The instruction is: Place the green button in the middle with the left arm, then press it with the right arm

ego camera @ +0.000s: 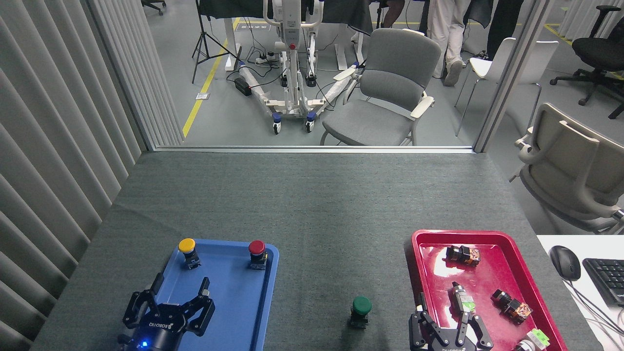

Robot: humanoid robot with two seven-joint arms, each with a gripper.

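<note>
A small green button stands upright on the bare grey-green felt table, in the open middle strip between the two trays. It has a round, dark-green mushroom cap on top of a short black block body, and its base rests flat on the felt. Nothing touches it. It sits near the front edge of the table, closer to the viewer than to the far side. The cap faces up and slightly toward the camera, so its smooth top shows as a full oval. The body below is mostly hidden in shadow, and a faint shadow falls on the felt just around it.
</note>
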